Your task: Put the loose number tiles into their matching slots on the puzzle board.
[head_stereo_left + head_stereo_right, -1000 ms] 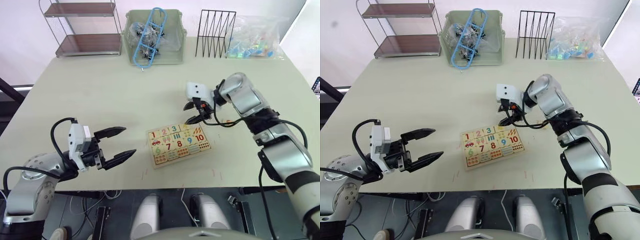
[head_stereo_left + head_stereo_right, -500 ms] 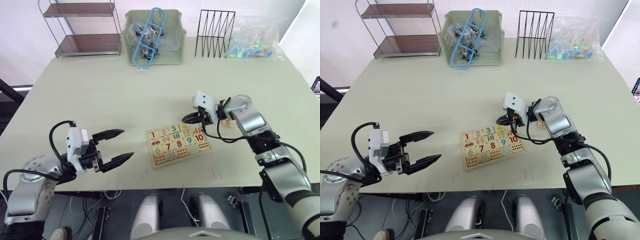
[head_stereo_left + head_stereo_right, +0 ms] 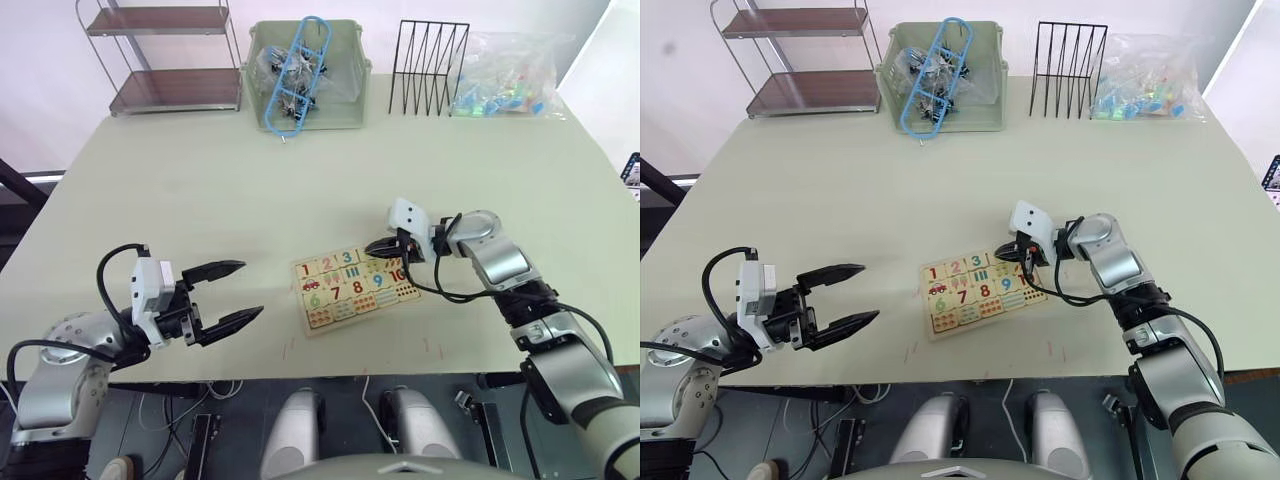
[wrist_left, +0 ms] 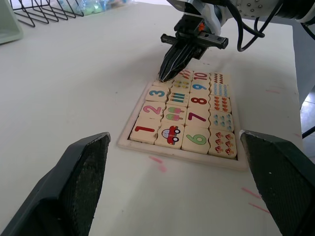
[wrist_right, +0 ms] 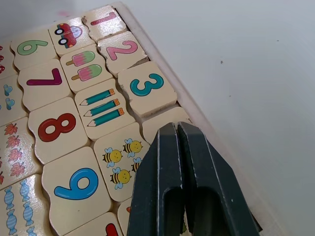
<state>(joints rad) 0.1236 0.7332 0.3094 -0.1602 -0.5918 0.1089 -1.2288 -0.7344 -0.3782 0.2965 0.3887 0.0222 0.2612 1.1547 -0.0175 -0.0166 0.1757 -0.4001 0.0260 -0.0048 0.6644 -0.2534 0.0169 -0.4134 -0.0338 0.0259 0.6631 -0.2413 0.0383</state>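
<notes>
The puzzle board (image 3: pixel 303 298) lies flat near the table's front edge, right of centre. Tiles 1 (image 4: pixel 146 130), 2 (image 4: pixel 153 108) and 3 (image 5: pixel 147 86) sit in its number row. My right gripper (image 3: pixel 372 248) is shut, with its fingertips (image 5: pixel 179 162) pressed together and nothing between them. The tips rest over the square just past the 3, where a plain wood tile edge (image 5: pixel 165 120) shows and its digit is hidden. My left gripper (image 3: pixel 250 288) hovers open, well left of the board.
Along the table's back edge stand a two-tier shelf (image 3: pixel 165 55), a green bin (image 3: pixel 345 110) of clips, a black wire rack (image 3: pixel 430 65) and a plastic bag (image 3: pixel 505 75). Bare tabletop lies between the board and the back row.
My right gripper has dropped from above the board's far corner onto the number row and closed. A 5 tile seen right of the board is now behind the arm. The left arm barely moved.
</notes>
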